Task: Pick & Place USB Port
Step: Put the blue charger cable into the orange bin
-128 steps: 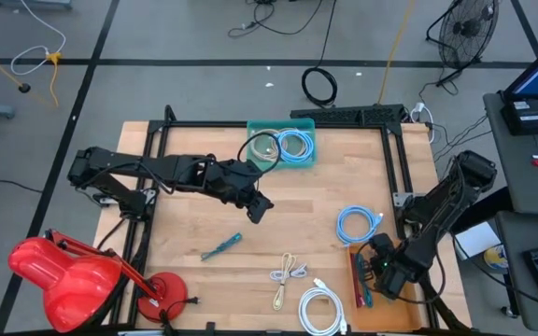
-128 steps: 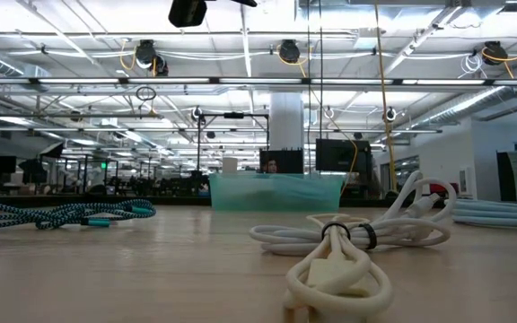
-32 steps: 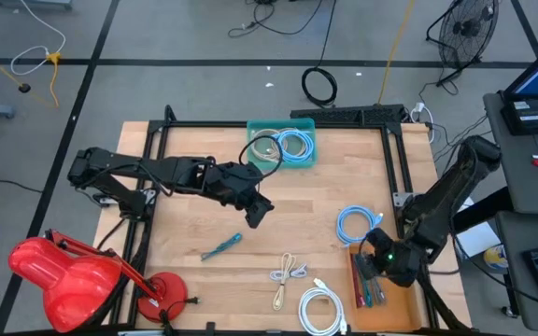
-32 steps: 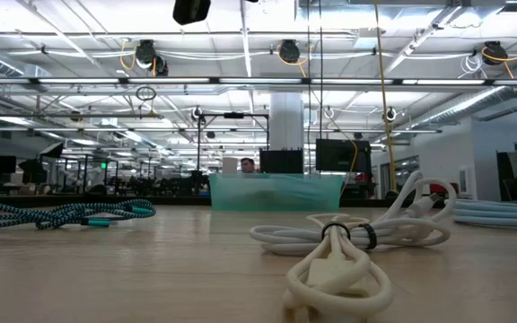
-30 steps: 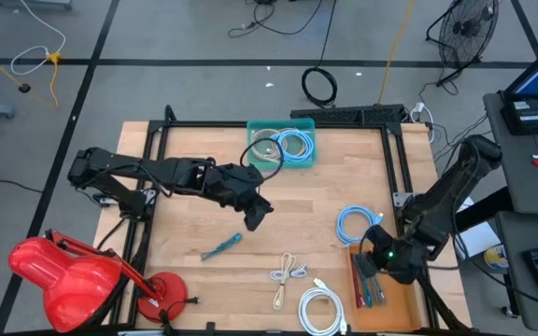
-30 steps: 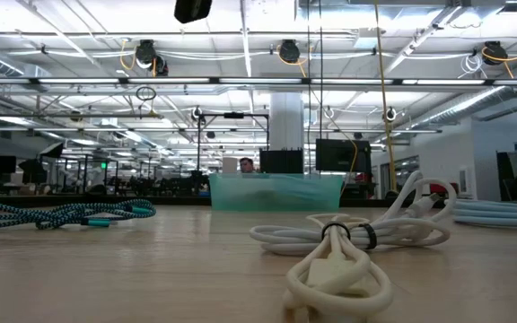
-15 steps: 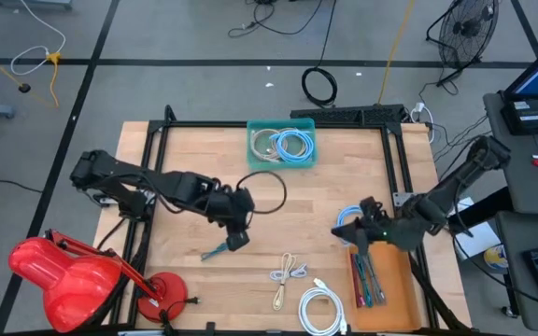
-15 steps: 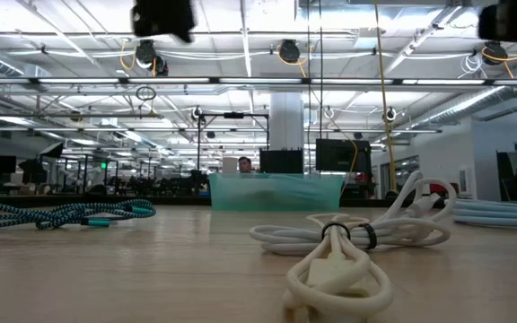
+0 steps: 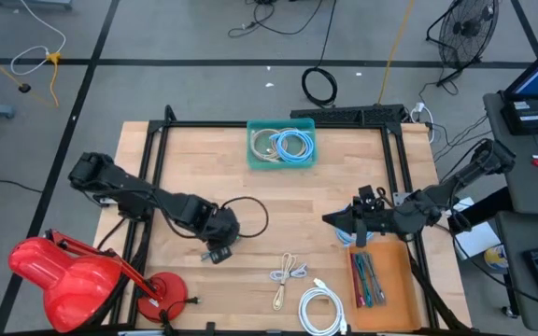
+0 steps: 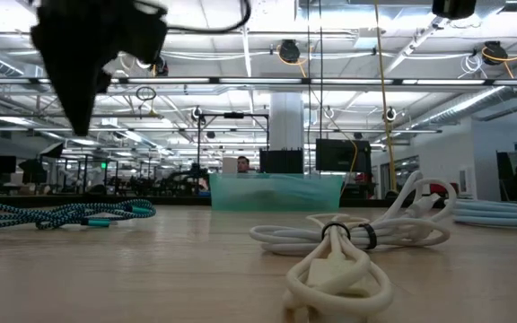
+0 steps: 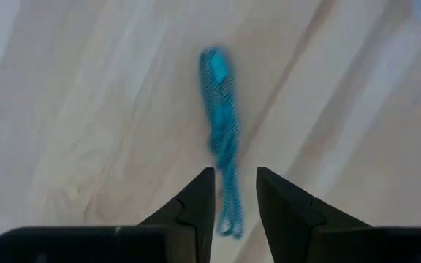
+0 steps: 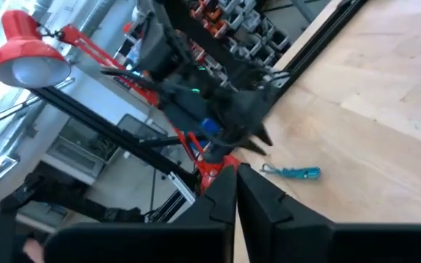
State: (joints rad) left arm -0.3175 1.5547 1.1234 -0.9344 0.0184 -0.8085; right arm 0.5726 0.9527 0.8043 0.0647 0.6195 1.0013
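Two end effectors show: the left end effector (image 11: 234, 191), fingers parted and empty, hangs over the teal braided cable (image 11: 223, 139) left of the worktop's (image 9: 185, 168) middle. It should descend straight, straddling the bundle. The right end effector (image 9: 328, 219) is clenched, empty.

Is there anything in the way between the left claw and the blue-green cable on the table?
No, nothing visible. The left gripper hangs right over the teal braided cable, fingers parted, with only bare wooden table around it. The right gripper is shut and far off on the other side.
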